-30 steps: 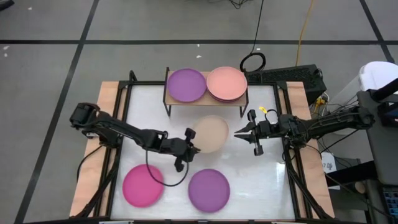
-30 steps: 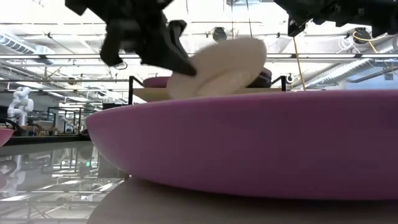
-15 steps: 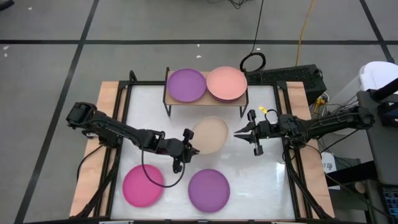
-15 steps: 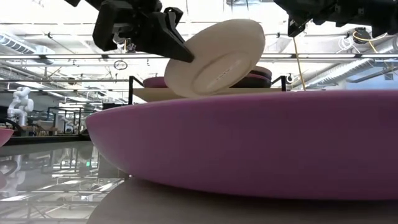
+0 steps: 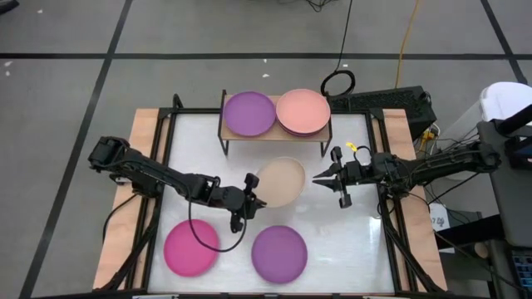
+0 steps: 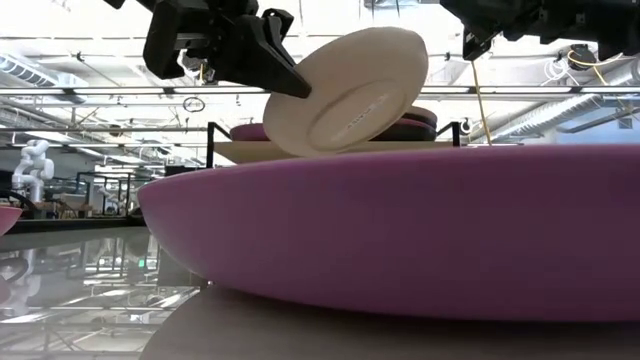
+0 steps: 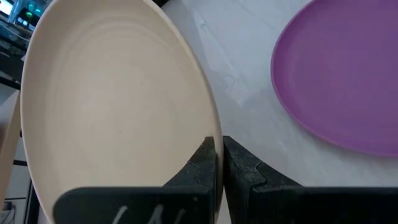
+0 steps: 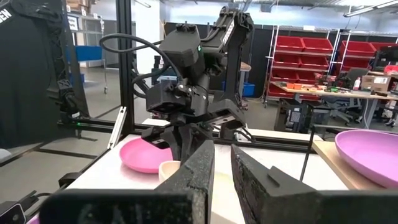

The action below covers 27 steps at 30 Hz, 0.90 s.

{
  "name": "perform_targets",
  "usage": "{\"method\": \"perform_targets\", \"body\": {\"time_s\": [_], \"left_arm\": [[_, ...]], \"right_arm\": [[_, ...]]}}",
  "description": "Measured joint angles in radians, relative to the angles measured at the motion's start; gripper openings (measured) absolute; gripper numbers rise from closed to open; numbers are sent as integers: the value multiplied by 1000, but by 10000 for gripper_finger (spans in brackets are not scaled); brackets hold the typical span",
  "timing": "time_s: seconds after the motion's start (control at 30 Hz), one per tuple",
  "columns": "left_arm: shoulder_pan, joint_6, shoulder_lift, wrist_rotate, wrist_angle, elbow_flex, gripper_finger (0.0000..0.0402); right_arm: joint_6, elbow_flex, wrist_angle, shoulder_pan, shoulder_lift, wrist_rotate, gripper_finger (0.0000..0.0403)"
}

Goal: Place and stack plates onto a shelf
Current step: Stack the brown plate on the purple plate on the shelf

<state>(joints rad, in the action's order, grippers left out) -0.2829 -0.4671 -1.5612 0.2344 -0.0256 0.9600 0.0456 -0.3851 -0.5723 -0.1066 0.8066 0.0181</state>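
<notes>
Two dark robot arms are working over the white-surfaced table (image 5: 349, 241). The left gripper (image 5: 253, 193) is clamping its jaws on the near rim of a round shallow beige plate (image 5: 281, 180) and is holding it clear of the table, in front of the shelf. In the low view that beige plate (image 6: 345, 90) is hanging tilted, its underside facing the camera and its near edge raised. In the left wrist view the two dark fingers (image 7: 239, 174) are pinching the plate's edge between them.

The small low shelf (image 5: 274, 137), with a light wooden top board and thin black legs, is standing at the far side of the table. A round purple plate (image 5: 248, 113) is lying on its left half. A pale pink plate (image 5: 302, 110) is lying on its right half, on top of at least one other plate.

On the near part of the table, a magenta plate (image 5: 191, 248) and a second purple plate (image 5: 280, 253) are lying side by side, apart from each other.

The right gripper (image 5: 320, 175) is hovering just right of the beige plate, holding nothing, its jaws standing slightly apart.
</notes>
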Motion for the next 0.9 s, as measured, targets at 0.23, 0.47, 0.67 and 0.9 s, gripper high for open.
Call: {"method": "perform_targets", "body": {"time_s": [0.23, 0.47, 0.67, 0.9], "left_arm": [[1, 0, 0, 0, 0, 0, 11], [-10, 1, 0, 0, 2, 0, 11], [-14, 1, 0, 2, 3, 0, 11], [-19, -1, 53, 55, -23, 2, 11]], "right_arm": [[0, 0, 1, 0, 0, 0, 41], [0, 0, 2, 0, 0, 0, 41], [-5, 0, 2, 0, 0, 0, 41], [-31, 0, -37, 0, -1, 8, 41]]}}
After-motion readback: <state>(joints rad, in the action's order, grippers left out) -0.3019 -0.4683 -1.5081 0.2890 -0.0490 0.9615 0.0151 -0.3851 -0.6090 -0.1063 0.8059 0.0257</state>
